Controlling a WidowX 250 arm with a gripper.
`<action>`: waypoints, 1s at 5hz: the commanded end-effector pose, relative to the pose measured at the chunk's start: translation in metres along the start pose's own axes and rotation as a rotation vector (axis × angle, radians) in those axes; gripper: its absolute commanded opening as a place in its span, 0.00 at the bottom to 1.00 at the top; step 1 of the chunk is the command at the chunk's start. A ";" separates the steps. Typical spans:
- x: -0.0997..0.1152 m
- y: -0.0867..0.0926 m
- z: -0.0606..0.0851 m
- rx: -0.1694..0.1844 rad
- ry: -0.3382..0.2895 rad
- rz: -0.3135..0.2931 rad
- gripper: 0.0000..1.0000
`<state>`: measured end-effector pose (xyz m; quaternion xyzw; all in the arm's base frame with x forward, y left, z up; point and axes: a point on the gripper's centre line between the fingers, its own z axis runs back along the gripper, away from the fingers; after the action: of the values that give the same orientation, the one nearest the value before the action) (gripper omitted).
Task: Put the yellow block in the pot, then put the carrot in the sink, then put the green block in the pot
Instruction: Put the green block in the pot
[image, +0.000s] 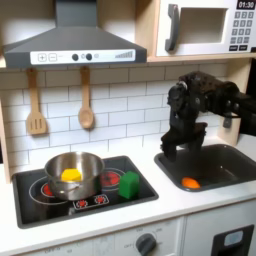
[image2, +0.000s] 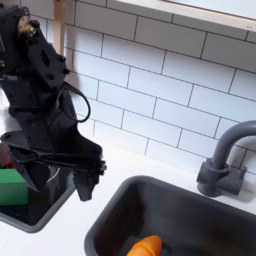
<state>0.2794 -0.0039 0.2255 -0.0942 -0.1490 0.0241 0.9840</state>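
Sink (image: 222, 165): the big grey basin is right under the pincer in the first exterior view, a little to that view's right. Its rim could get bumped if the arm swings low.
Stove (image: 40, 190): the black top sits to the first exterior view's left of the pincer. The arm has to cross the counter to reach it.
Pot (image: 78, 172): it stands on the stove, well away from the pincer. A hard knock on its side could slide it.
Pincer (image: 168, 148): it hangs above the sink's stove-side edge. I cannot tell if it is open or closed, but nothing seems to be in it.
Carrot (image: 190, 183): it lies in the sink, below the pincer. That job looks done.
Green block (image: 130, 184): 1 block sits on the stove just beside the pot, not far from the pincer. It is small, so a bad pinch could push it away or drop it outside the pot.
Yellow block (image: 71, 175): it is inside the pot already.
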 end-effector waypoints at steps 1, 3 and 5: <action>0.000 0.000 0.000 0.000 0.000 0.000 1.00; 0.003 0.005 -0.013 -0.040 -0.054 0.148 1.00; -0.001 0.027 -0.007 -0.028 -0.058 0.282 1.00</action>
<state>0.2782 0.0221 0.2132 -0.1247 -0.1628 0.1674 0.9643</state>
